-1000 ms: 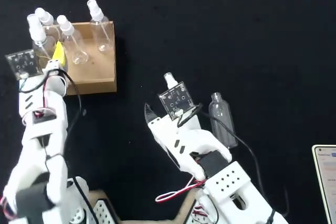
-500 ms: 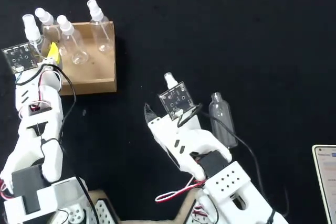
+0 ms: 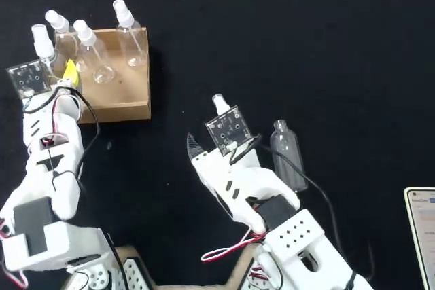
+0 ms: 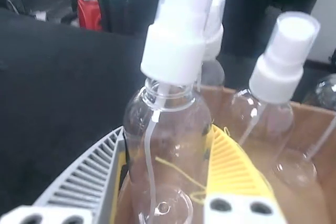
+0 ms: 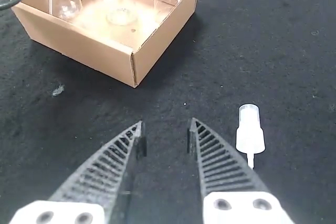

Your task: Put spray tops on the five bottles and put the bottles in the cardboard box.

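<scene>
My left pincer [image 4: 167, 140] is clamped round the body of a capped bottle [image 4: 163, 103], upright, right at the left edge of the cardboard box [image 3: 129, 89]. Three more bottles [image 3: 95, 56] stand inside it, and I can't tell whether the held one's base is past the wall. My right pincer [image 5: 165, 132] is part open with nothing in it, low over the middle of the table [image 3: 306, 45]. Here's what matters: the loose spray top [image 5: 249, 134] lies flat just outside one finger, not between the two, long axis roughly along the fingers, tube end toward the pincer. The bare bottle [image 3: 288, 155] lies on its side close by, neck toward the table's far edge. I reckon a sideways shift comes before any grab.
</scene>
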Tool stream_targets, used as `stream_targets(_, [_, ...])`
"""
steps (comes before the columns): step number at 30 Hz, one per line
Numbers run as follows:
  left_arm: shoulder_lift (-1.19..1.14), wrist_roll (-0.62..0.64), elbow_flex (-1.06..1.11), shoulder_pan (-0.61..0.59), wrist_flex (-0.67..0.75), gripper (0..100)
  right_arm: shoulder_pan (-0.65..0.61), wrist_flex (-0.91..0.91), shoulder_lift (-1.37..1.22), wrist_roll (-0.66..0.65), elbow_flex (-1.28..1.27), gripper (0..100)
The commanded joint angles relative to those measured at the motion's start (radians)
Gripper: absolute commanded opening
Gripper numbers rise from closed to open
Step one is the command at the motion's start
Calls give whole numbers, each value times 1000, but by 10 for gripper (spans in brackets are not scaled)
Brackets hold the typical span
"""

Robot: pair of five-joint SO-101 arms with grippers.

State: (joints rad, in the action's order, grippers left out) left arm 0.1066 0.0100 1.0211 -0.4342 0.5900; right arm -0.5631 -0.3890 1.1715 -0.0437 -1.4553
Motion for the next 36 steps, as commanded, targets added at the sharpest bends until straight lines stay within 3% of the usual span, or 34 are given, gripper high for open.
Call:
stream_targets(1, [-57, 5, 7, -10, 279, 116, -8, 34, 18, -3, 7, 134])
stream_targets(3, [-89, 5, 38, -10, 370, 116, -8, 34, 18, -3, 7, 134])
stream_targets(6, [-112, 5, 44, -10, 370, 117, -8, 34, 18, -3, 7, 134])
stream_targets(16, [-115, 9, -97, -13, 18, 120, -8, 34, 18, -3, 7, 134])
stream_targets(36, [-115, 9, -33, -13, 48, 121, -8, 34, 18, -3, 7, 134])
